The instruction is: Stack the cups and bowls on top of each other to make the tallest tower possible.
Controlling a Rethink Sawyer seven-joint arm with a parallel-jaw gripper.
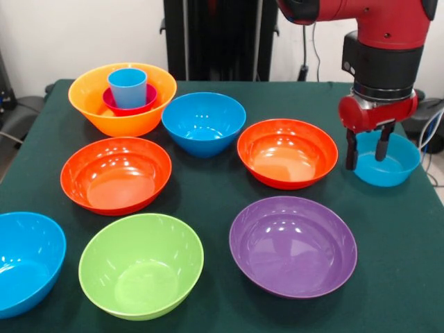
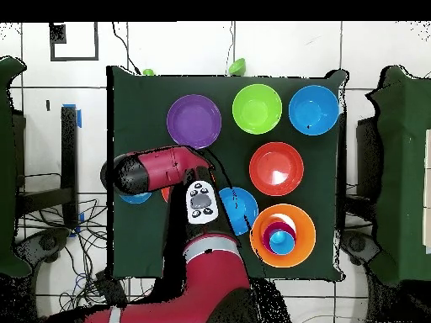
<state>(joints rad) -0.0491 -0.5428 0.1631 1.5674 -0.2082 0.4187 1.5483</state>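
Note:
A large yellow-orange bowl (image 1: 97,111) (image 2: 301,244) stands at the back left, holding a small magenta bowl (image 1: 142,105) (image 2: 268,236) with the light-blue cup (image 1: 127,87) (image 2: 282,242) upright in it. That nest is the tower. My gripper (image 1: 366,154) hangs open at the right over a small pale-blue bowl (image 1: 395,170) (image 2: 135,198). One finger is outside its left rim and the other inside. In the overhead view my arm hides the gripper.
Other bowls are spread over the green table (image 1: 208,180): blue (image 1: 203,123) (image 2: 242,210), two red-orange (image 1: 287,152) (image 1: 116,173) (image 2: 276,168), purple (image 1: 293,244) (image 2: 194,121), lime green (image 1: 141,263) (image 2: 257,108), and blue at the near left (image 1: 28,260) (image 2: 313,109).

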